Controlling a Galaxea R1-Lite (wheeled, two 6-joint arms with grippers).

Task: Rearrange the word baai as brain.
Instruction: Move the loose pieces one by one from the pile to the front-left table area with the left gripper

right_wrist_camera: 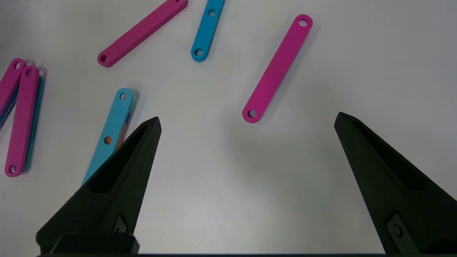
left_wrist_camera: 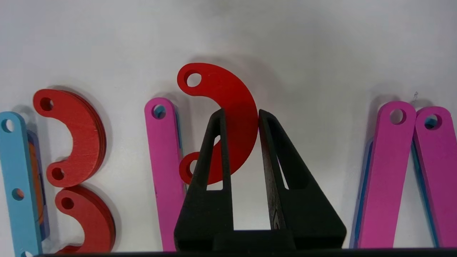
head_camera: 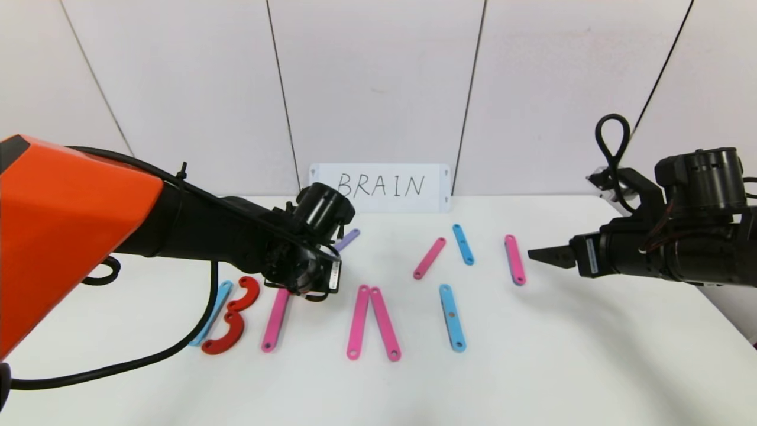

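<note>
Orange casing of the left arm fills the left edge of the head view, and its black forearm reaches toward the centre, where the left gripper (head_camera: 313,283) hangs low over the white table (head_camera: 532,367). In the left wrist view that left gripper (left_wrist_camera: 240,116) is clamped on a red curve (left_wrist_camera: 232,107), its two black fingers (left_wrist_camera: 214,150) pinching the piece from both sides just beside a pink bar (left_wrist_camera: 166,167).

At lower left of the head view a light-blue bar (head_camera: 211,313) lies with two red curves (head_camera: 233,316) touching it, forming a B. A pink bar (head_camera: 275,319) stands to their right, then two pink bars (head_camera: 372,322) meeting at the top like an A without a crossbar. A further light-blue bar (head_camera: 452,318) lies right of centre. Above it sit a slanted pink bar (head_camera: 429,258), a short blue bar (head_camera: 463,244) and another pink bar (head_camera: 515,260). A lilac bar (head_camera: 348,239) peeks out behind the left wrist.

At the right edge the right gripper (head_camera: 547,255) hovers above the table with its jaws spread wide and nothing between them.

Against the pale panelled wall (head_camera: 378,83), at upper centre, a white card (head_camera: 381,187) reads BRAIN.
</note>
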